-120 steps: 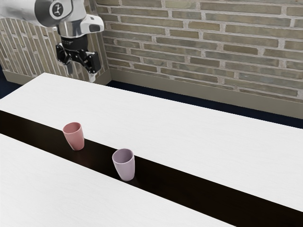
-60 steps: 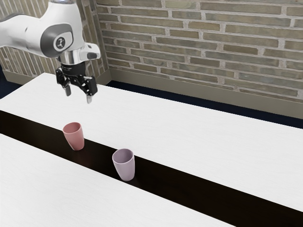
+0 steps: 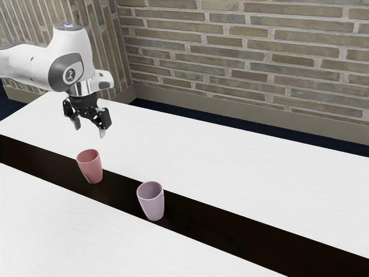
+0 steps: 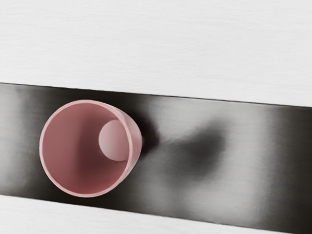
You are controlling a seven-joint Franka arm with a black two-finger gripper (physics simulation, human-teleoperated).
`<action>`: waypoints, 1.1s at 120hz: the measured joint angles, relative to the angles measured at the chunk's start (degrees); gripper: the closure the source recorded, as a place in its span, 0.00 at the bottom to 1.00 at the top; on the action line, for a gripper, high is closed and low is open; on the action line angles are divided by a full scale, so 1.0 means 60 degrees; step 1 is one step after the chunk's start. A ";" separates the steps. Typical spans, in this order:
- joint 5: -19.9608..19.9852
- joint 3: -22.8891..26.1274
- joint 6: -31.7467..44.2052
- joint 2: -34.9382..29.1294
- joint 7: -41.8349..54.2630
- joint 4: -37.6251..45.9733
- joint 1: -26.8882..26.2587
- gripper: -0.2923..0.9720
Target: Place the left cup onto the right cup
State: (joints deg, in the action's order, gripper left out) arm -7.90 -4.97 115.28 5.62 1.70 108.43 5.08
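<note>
A: Pink cup (image 3: 89, 165) on the exterior view's left, lilac cup (image 3: 150, 200) toward its right. Both stand upright on the dark band (image 3: 242, 228) that runs across the white table (image 3: 230, 150).

B: Are they touching?

A: No, they are apart, with bare band between them (the lilac one stands nearer the camera).

B: And the gripper (image 3: 90, 130)?

A: It hangs in the air above the pink cup, a little toward the brick wall (image 3: 248, 52). It sits on the white arm (image 3: 29, 60), which comes in from the view's left. Its two fingers point down, spread wide, with only air between them.

B: Is it clear of the cup, then?

A: Yes. A gap shows between the fingertips and the rim.

B: Now the wrist view.

A: It looks almost straight down into the pink cup (image 4: 87, 146), whose mouth is a round rim with the small pale bottom inside. The cup stands on the dark band (image 4: 229, 161), close to one of its edges. White table (image 4: 156, 39) lies along both sides of the band, and a soft shadow spreads on the band just beside the cup.
</note>
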 joint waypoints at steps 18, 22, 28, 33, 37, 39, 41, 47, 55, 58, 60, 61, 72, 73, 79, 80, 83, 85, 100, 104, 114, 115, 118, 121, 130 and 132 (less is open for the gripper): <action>0.0008 -0.0091 0.0431 0.0258 0.0113 0.0150 -0.0035 0.23; 0.0018 -0.0126 0.0527 0.0301 0.0142 0.0188 -0.0027 0.23; 0.0043 -0.0161 0.0652 0.0378 0.0188 0.0221 -0.0012 0.23; 0.0059 -0.0215 0.0756 0.0444 0.0226 0.0257 -0.0020 0.23; 0.0076 -0.0254 0.0846 0.0507 0.0260 0.0278 -0.0015 0.23; 0.0083 -0.0270 0.0887 0.0545 0.0276 0.0284 -0.0012 0.23; 0.0090 -0.0282 0.0925 0.0578 0.0293 0.0289 -0.0008 0.23; 0.0108 -0.0302 0.1039 0.0678 0.0339 0.0296 -0.0004 0.23; 0.0123 -0.0333 0.1186 0.0811 0.0395 0.0300 -0.0019 0.23; 0.0128 -0.0355 0.1240 0.0855 0.0414 0.0301 -0.0019 0.23; 0.0134 -0.0367 0.1273 0.0881 0.0428 0.0301 -0.0017 0.23; 0.0138 -0.0372 0.1288 0.0892 0.0435 0.0301 -0.0015 0.23; 0.0213 -0.0414 0.1455 0.1026 0.0508 0.0301 -0.0005 0.23; 0.0219 -0.0417 0.1469 0.1038 0.0514 0.0302 -0.0003 0.23; 0.0261 -0.0432 0.1555 0.1124 0.0554 0.0305 0.0001 0.23; 0.0268 -0.0434 0.1570 0.1142 0.0560 0.0305 0.0001 0.23; 0.0287 -0.0435 0.1613 0.1199 0.0579 0.0304 0.0004 0.23; 0.0299 -0.0434 0.1640 0.1229 0.0591 0.0303 0.0004 0.23; 0.0370 -0.0445 0.1938 0.1379 0.0671 0.0512 0.0002 0.23; 0.0389 -0.0440 0.2010 0.1410 0.0690 0.0551 0.0003 0.23; 0.0483 -0.0433 0.2167 0.1488 0.0731 0.0672 0.0001 0.23; 0.0492 -0.0433 0.2186 0.1492 0.0734 0.0692 0.0001 0.23; 0.0515 -0.0432 0.2239 0.1501 0.0745 0.0745 0.0001 0.23; 0.0536 -0.0432 0.2290 0.1508 0.0755 0.0797 0.0001 0.23; 0.0594 -0.0432 0.2435 0.1523 0.0783 0.0884 0.0002 0.23; 0.0604 -0.0434 0.2465 0.1535 0.0788 0.0892 0.0001 0.23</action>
State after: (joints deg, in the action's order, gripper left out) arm -4.28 -7.57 130.07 14.83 6.43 113.78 5.09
